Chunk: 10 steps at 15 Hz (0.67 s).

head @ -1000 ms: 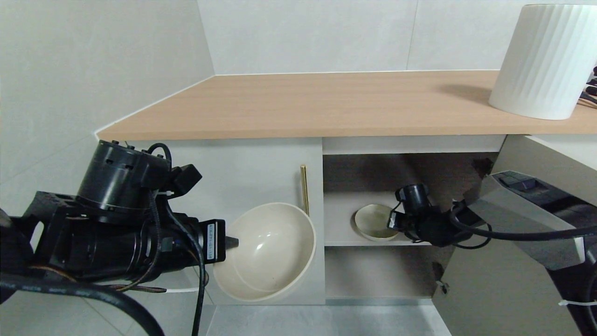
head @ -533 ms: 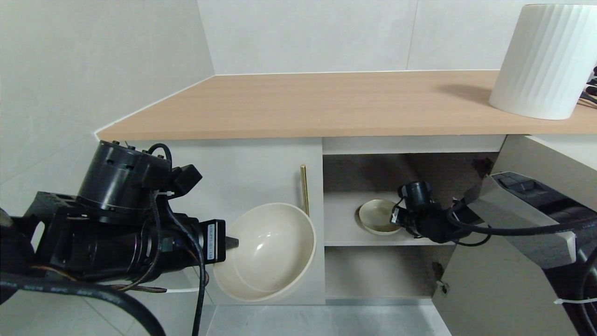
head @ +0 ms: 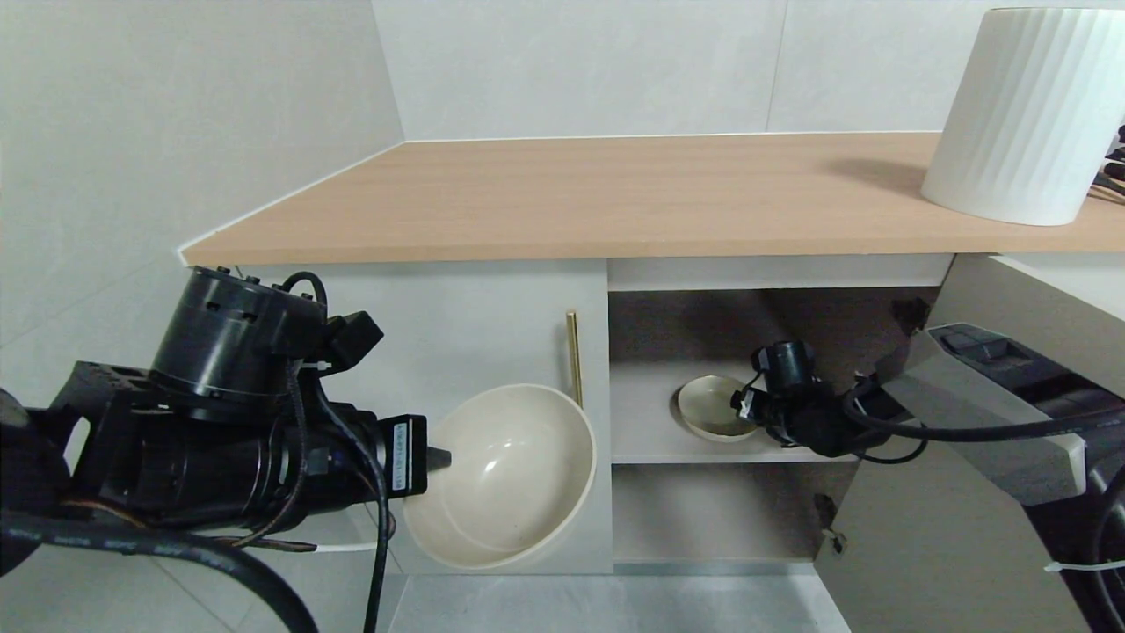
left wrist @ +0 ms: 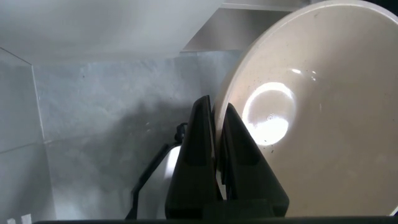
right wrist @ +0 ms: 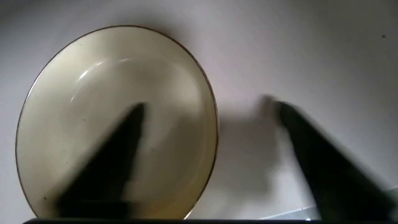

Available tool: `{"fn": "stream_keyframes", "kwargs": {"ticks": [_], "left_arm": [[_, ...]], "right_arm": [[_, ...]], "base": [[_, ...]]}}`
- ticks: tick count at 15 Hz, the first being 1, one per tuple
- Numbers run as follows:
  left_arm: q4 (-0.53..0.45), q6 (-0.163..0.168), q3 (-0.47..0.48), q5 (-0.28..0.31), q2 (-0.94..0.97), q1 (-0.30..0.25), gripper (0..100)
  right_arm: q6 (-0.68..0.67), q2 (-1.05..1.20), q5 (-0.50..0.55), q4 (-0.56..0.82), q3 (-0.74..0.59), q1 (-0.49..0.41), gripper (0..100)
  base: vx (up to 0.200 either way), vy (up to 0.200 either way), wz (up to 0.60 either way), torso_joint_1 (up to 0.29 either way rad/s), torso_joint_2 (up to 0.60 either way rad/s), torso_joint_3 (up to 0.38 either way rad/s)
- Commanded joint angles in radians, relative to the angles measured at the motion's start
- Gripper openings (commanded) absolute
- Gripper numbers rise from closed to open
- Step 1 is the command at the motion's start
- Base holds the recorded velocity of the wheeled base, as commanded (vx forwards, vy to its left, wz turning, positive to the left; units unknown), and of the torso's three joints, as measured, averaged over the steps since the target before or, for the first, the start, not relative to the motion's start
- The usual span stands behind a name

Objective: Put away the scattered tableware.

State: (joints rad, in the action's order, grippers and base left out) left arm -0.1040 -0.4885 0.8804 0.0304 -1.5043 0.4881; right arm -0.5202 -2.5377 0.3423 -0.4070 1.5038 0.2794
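Left gripper [left wrist: 216, 109] was clamped on the rim of the large bowl [head: 510, 475], held tilted before the closed cabinet door [head: 457, 325]. Right gripper [right wrist: 207, 109] was inside the open compartment, fingers spread. Small dish [right wrist: 118, 118] lay ungripped on the shelf [head: 650, 431], one finger over it

Your bowl [head: 505, 475] is plain cream; your dish [head: 703, 409] cream with a thin dark rim. Your countertop [head: 615, 193] is pale wood grain, ribbed vessel [head: 1024, 114] white, handle [head: 573, 356] brass.
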Motion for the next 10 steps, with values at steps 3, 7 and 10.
{"fn": "stream_keyframes", "kwargs": {"ticks": [3, 7, 10], "left_arm": [[0.001, 0.001, 0.011, -0.032, -0.051, 0.021, 0], [0.001, 0.001, 0.038, -0.193, -0.202, 0.073, 0], [0.001, -0.001, 0.035, -0.316, -0.267, 0.119, 0]], "right_arm": [[0.002, 0.129, -0.011, 0.001, -0.109, 0.027, 100], [0.043, 0.373, -0.144, 0.048, -0.32, 0.141, 100], [0.081, 0.586, -0.247, 0.151, -0.419, 0.25, 100]], "base": [[0.0, 0.0, 0.0, 0.0, 0.0, 0.0], [0.0, 0.0, 0.0, 0.0, 0.0, 0.0], [0.0, 0.0, 0.0, 0.0, 0.0, 0.0]]}}
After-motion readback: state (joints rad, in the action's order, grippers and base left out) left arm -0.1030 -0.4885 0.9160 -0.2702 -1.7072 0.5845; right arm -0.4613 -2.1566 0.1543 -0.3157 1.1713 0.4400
